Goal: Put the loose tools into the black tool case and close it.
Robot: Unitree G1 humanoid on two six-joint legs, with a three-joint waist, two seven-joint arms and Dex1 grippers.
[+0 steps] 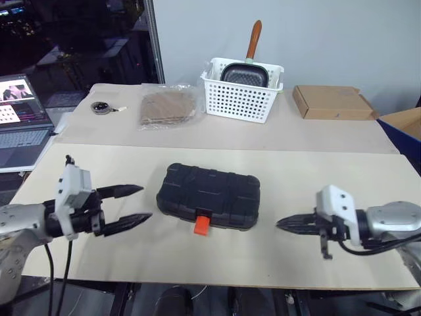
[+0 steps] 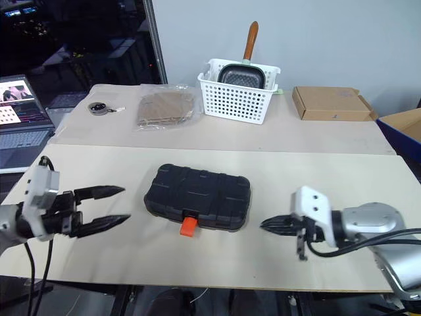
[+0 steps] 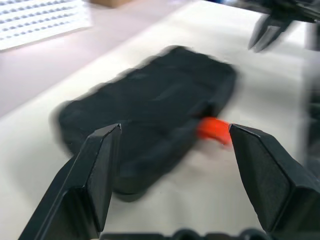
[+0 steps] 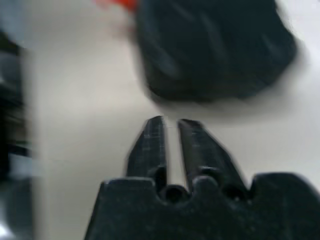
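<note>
Two end effectors flank the case. The left end effector point(image 1: 135, 205), at the lower left of the head view, has its black fingers spread apart and grasps nothing. The right end effector point(image 1: 281, 224), at the lower right, is clenched with its fingers together, also empty. Between them, at centre frame, the black moulded plastic tool case point(image 1: 208, 196) lies closed on the beige tabletop point(image 1: 302, 178), its small orange latch point(image 1: 202, 224) facing the lower edge. No writing is legible on it. Toward the top sit a white lattice basket point(image 1: 240, 95) and a flat brown cardboard box point(image 1: 332, 103).
</note>
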